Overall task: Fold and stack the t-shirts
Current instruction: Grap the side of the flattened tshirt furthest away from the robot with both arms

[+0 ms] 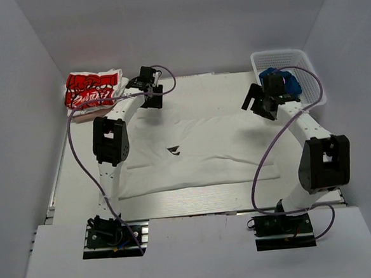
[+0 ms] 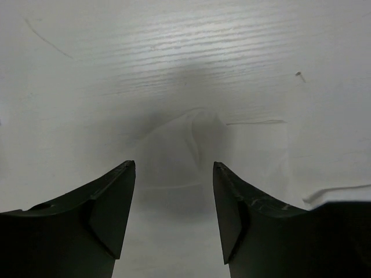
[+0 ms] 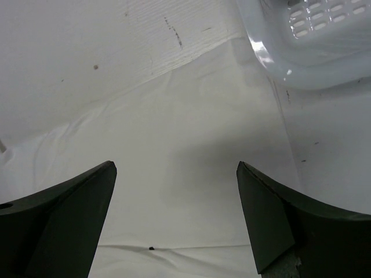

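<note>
Tees on a white tabletop (image 1: 196, 203), one spread flat and one folded, with both grippers standing released over the spread one.

The large plain white short-sleeved t-shirt (image 1: 202, 152) lies flat across the middle of the tabletop, a small black tag (image 1: 173, 150) showing near its centre. The white t-shirt with red-and-black print (image 1: 91, 90) sits folded at the far left corner. The left gripper (image 1: 149, 90) hangs low at the plain shirt's far left edge. In its wrist view its jaws are parted with nothing between them, and a raised pucker of cloth (image 2: 197, 132) lies just beyond the tips. The right gripper (image 1: 258, 102) is spread wide above the shirt's far right part, beside a white plastic mesh basket (image 1: 307, 60) in the far right corner. The basket holds a blue object (image 1: 283, 80) that I cannot identify.
</note>
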Available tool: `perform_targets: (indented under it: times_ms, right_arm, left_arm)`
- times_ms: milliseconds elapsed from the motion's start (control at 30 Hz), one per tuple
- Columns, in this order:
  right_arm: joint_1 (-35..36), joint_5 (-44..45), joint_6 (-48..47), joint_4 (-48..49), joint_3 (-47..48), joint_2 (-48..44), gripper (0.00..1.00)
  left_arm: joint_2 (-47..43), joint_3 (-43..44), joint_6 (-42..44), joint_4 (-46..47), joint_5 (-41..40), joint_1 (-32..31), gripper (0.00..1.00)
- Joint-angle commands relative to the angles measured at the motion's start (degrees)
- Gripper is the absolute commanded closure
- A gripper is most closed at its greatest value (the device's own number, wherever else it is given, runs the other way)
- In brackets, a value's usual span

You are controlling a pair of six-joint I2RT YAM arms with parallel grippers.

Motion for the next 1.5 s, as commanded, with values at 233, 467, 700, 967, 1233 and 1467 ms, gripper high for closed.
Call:
perform_targets:
  times_ms: [233, 467, 700, 967, 1233, 1467]
  right_arm:
    - [0.1, 1.4, -2.4, -2.9, 10.0, 11.8, 0.1]
    - [0.5, 3.8, -1.4, -2.4, 10.8, 14.7, 0.1]
    - [3.2, 13.5, 4.1, -1.8, 14.7, 20.1, 0.1]
    - [4.7, 22.3, 11.6, -13.7, 32.0, 34.0, 0.13]
    - [4.6, 25.2, 13.1, -12.1, 31.1, 36.2, 0.19]
    - [4.5, 26.3, 14.1, -12.9, 33.2, 40.4, 0.19]
  left_arm:
    - [4.0, 2.9, 3.9, -1.7, 0.5, -0.4, 0.34]
    - [6.1, 3.6, 3.9, -1.2, -0.3, 0.3, 0.81]
    - [2.6, 0.9, 5.7, 2.1, -4.5, 1.0, 1.0]
    - [-7.9, -12.1, 13.9, 11.7, -0.5, 0.4, 1.0]
    - [-9.1, -14.3, 16.3, 12.2, -0.5, 0.4, 1.0]
    - [-14.0, -22.3, 21.4, 17.0, 3.0, 0.4, 1.0]
